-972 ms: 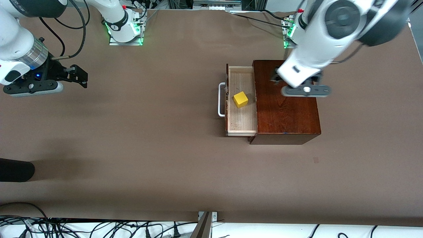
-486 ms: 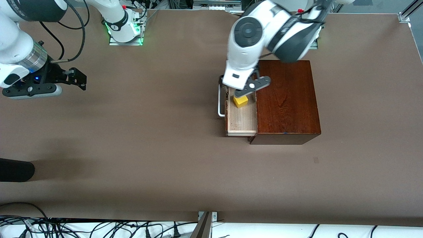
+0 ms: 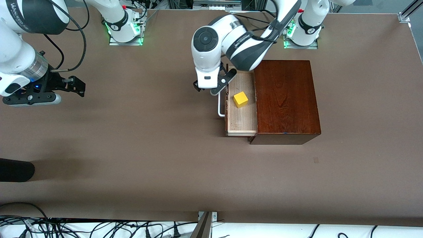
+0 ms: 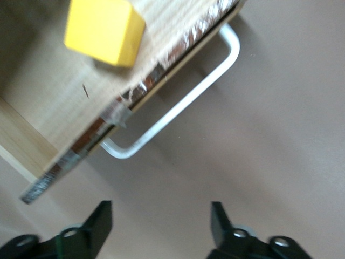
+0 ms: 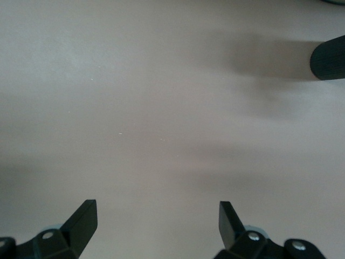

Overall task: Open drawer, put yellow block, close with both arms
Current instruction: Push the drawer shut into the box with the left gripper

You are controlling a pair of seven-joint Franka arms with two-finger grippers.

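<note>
Left pincer (image 3: 206,88) moved off drawer (image 3: 241,115) | over handle (image 3: 220,105) | fingers apart

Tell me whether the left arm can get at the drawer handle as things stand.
Probably yes. The left gripper hangs open over bare table beside the white handle, in front of the open drawer. Nothing lies between them.

Clearly a robotics lab, not a home or shop. Along the top edge of the front view, two white robot arms (image 3: 228,39) bolted to metal base plates (image 3: 125,41) with glowing green lights. Across nearly the whole frame, a table (image 3: 148,148) wrapped in plain brown paper. Along the bottom edge, a tangle of black cables (image 3: 66,226); at top centre, bits of aluminium framing (image 3: 216,4).
</note>
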